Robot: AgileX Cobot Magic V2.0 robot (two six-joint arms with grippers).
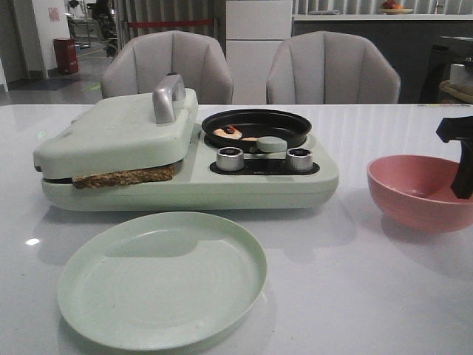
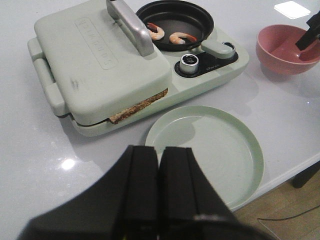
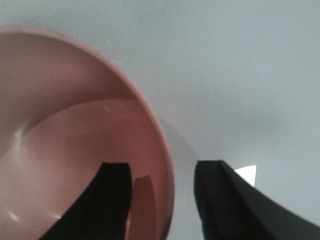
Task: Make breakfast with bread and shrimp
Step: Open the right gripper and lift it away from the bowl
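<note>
Nearest to the robot, a pale green round plate (image 1: 162, 279) lies flat on the white table (image 1: 355, 296), directly in front of the breakfast machine (image 1: 185, 166). Nothing is on the plate.

The left pincer (image 2: 158, 187) hangs above the table on the near side of the plate, well apart from the machine. Its two black fingers (image 2: 140, 185) are pressed together with only a thin line between them, and they hold nothing.

Behind the plate stands the mint green breakfast machine. Its left part is a press with a closed lid (image 1: 118, 133) and a silver handle (image 1: 167, 96) on top. The bread (image 1: 124, 177) is inside this press: only a brown, grainy edge shows in the slit between the lid and the base, on the front side. How many slices are there cannot be told. At the right part of the machine are two silver knobs (image 1: 230, 158), and behind them sits a small black pan (image 1: 256, 127). The shrimp (image 2: 170, 35) are in this pan: two curled pink-orange pieces, lying near each other on the pan's bottom.

To the right of the machine, apart from it, is a pink bowl (image 1: 414, 194). The right pincer (image 3: 162, 200) is at the right rim of the bowl, its fingers spread apart: one finger is inside the bowl and the other outside, so the rim passes between them. If they touch the rim cannot be told.

Behind the table, beyond the machine, two grey chairs (image 1: 332, 70) stand side by side.
</note>
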